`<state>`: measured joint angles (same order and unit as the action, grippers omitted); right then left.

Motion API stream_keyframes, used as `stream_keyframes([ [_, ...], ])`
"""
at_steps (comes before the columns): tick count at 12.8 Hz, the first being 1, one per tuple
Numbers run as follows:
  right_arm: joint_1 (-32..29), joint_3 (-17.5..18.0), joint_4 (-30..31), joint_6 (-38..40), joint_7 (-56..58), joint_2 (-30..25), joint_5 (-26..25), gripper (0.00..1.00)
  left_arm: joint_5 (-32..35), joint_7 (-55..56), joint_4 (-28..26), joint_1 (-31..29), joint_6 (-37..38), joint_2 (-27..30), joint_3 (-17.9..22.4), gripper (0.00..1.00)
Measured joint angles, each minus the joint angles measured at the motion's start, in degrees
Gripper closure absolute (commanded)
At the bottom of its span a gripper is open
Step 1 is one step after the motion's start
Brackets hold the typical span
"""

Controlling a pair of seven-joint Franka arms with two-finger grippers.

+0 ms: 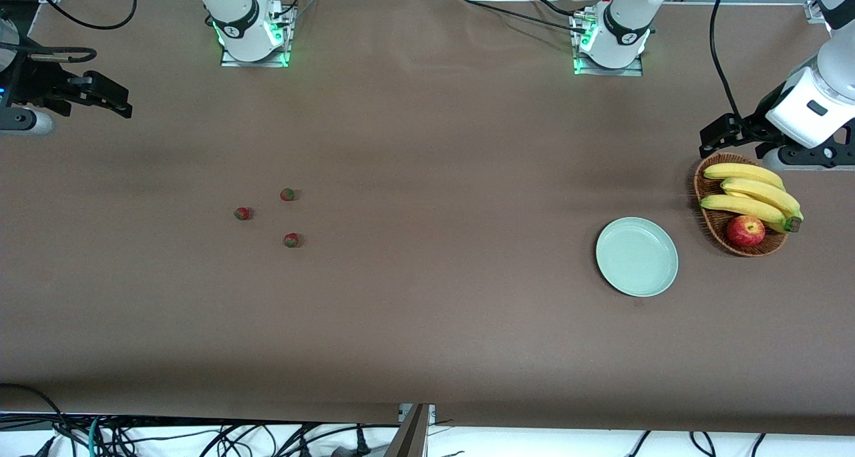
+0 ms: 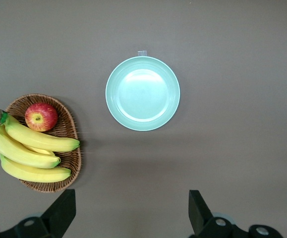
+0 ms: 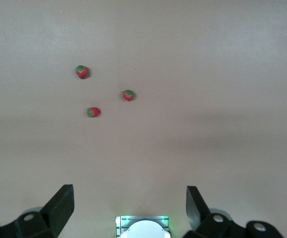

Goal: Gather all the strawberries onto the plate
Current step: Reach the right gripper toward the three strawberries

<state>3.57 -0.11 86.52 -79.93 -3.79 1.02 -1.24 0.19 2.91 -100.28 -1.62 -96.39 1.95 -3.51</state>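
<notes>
The three strawberries lay on the brown bench toward the right arm's end, close to each other but not touching: one strawberry (image 1: 287, 194) farthest from the front camera, a second strawberry (image 1: 242, 213) beside it toward the right arm's end of the bench, and a third strawberry (image 1: 291, 240) nearest to that camera. Nothing lay around them.

The plate (image 1: 636, 256) sat toward the left arm's end, well apart from the berries, and it held nothing. Just beside it, closer to the left arm's end of the bench, stood a wicker basket (image 1: 708, 226) with a bunch of bananas (image 1: 751, 196) and a red apple (image 1: 745, 230) inside. The basket and the plate did not touch. Between the berries and the plate was only bare bench.

The right tool (image 1: 100, 96) hung over the edge of the bench at the right arm's end, its fingers spread wide and holding nothing. The left tool (image 1: 725, 133) hung over the rim of the basket, also wide and holding nothing. Cables (image 1: 200, 437) lay under the bench edge nearest to the front camera.
</notes>
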Motion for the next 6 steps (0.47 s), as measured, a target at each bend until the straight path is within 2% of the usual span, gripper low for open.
stream_keyframes([
  [6,0.0,0.1,0.0,-0.4,0.0,0.8,-0.4,0.00,0.0,0.1,0.0,0.0,0.0,0.0,-0.3,0.00],
])
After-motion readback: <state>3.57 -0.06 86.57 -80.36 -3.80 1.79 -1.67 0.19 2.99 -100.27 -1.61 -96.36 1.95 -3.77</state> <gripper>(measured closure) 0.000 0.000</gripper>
